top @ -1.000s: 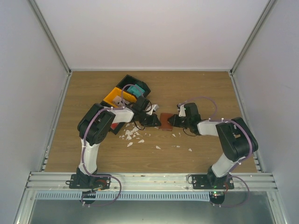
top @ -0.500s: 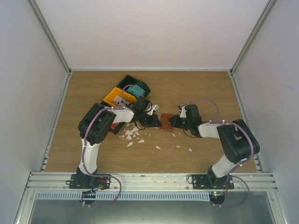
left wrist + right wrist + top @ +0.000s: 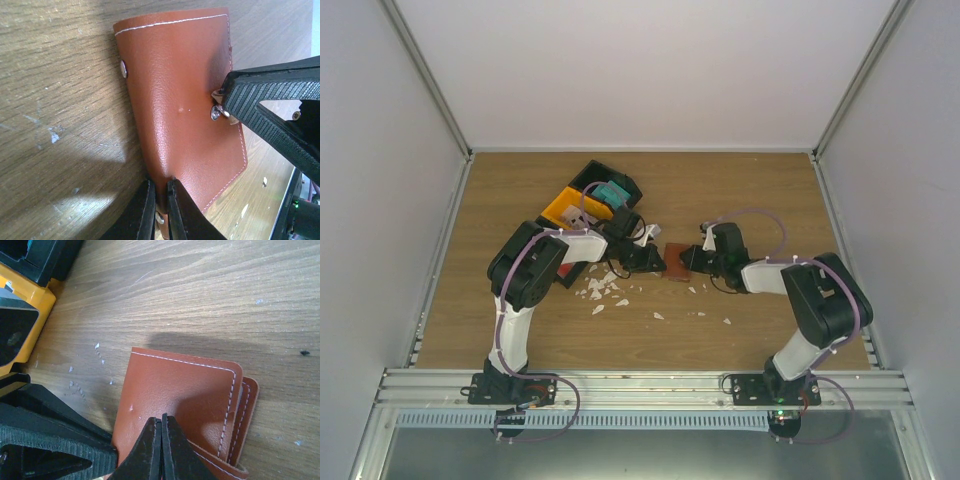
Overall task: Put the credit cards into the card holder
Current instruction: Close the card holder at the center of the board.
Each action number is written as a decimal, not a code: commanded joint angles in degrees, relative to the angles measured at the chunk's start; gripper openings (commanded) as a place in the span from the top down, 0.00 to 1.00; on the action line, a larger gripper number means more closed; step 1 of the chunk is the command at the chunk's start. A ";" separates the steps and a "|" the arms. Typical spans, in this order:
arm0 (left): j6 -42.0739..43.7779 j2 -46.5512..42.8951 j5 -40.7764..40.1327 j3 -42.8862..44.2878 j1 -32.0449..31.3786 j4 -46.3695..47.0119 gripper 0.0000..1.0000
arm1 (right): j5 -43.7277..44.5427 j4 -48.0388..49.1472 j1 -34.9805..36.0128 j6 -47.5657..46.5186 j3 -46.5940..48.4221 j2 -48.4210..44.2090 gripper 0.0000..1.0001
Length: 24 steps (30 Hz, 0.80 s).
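The reddish-brown leather-like folding card holder [image 3: 676,250] lies near the middle of the wooden table [image 3: 750,185], between the two grippers. The left gripper [image 3: 160,185] is closed to a narrow slit and pinches the card holder's edge beside a metal snap [image 3: 159,217]; that edge rides up off the wood. The right gripper [image 3: 161,421] is fully closed, with its tips resting on the cover. In the left wrist view one tip meets a second snap [image 3: 215,113] at the opposite edge.

Obstructions: the black-and-orange compartment tray [image 3: 582,203] sits just beyond the left arm [image 3: 535,265] and holds a teal credit card [image 3: 611,190] in a black compartment. Small white scraps [image 3: 605,290] litter the wood on the near side of the left gripper. Bare wood extends from the card holder to the table's far edge and to the white right wall [image 3: 910,150].
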 commanded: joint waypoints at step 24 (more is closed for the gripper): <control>-0.69 4.56 -5.48 -0.33 -0.94 -7.49 0.90 | 11.43 -11.41 4.46 -5.85 0.70 -3.59 0.99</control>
